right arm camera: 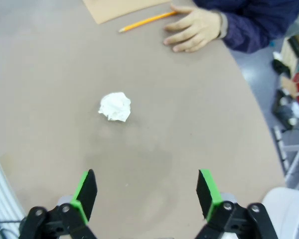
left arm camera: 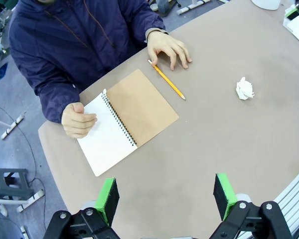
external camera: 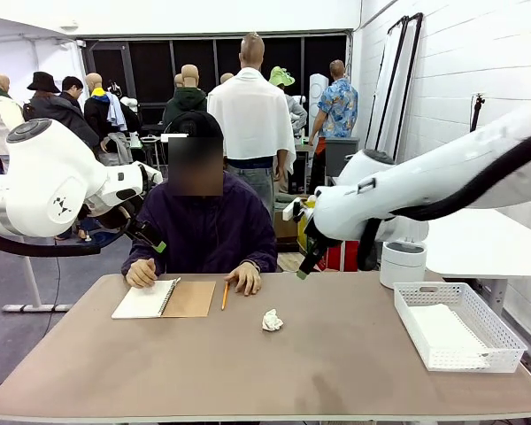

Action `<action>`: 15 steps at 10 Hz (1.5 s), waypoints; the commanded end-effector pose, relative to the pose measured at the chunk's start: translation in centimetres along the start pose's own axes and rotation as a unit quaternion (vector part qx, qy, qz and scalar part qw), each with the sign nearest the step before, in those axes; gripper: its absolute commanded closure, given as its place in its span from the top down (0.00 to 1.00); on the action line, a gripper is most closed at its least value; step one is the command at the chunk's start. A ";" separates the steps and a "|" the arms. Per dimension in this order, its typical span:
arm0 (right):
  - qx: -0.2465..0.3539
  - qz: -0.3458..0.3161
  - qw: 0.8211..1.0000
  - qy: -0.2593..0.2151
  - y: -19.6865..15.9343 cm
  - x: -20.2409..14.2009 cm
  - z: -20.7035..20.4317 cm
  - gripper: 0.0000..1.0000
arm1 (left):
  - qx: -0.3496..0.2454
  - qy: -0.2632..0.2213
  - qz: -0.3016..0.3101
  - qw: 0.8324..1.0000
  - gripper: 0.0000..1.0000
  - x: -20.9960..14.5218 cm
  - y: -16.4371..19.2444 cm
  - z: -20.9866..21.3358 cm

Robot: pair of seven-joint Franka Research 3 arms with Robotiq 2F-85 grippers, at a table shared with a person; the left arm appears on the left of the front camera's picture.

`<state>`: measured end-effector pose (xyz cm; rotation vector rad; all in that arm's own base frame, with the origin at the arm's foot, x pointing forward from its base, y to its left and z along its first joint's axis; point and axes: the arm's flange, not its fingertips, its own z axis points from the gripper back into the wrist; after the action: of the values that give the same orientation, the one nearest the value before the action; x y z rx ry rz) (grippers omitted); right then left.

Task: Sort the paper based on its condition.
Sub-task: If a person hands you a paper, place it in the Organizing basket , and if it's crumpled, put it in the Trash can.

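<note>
Crumpled paper (right arm camera: pixel 115 106) (front: flat sheets in basket (external camera: pixel 504 354))

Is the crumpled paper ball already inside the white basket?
No, the crumpled paper ball lies on the bare table, apart from the white basket at the table's right side.

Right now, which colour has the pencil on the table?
The pencil is yellow-orange; it shows best in the left wrist view.

No text, label, brand or number can be read in these views.
</note>
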<state>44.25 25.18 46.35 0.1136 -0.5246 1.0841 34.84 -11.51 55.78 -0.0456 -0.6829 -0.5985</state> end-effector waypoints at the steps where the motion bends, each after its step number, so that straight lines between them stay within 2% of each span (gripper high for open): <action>1: 0.017 0.024 0.999 0.044 -0.9 1.3 -2.0 1.00 | -0.001 -0.002 0.001 1.000 1.00 0.1 0.2 0.0; 3: 0.026 0.018 0.998 0.057 -0.2 1.6 -3.2 1.00 | -0.001 -0.002 0.001 1.000 1.00 0.1 0.2 0.0; 4: 0.020 0.011 0.999 0.036 0.0 0.7 -3.2 1.00 | -0.001 -0.002 0.001 1.000 1.00 0.1 0.2 0.0; 9: 0.020 0.012 0.999 0.041 -0.1 1.1 -3.3 1.00 | -0.001 -0.002 0.001 1.000 1.00 0.1 0.2 0.0; 15: 0.112 0.031 0.990 0.079 -2.0 3.4 -11.7 1.00 | -0.001 -0.002 0.001 1.000 1.00 0.1 0.2 0.0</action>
<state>49.76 31.03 37.84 0.1681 -0.2916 1.1610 34.85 -11.50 55.78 -0.0456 -0.6829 -0.5985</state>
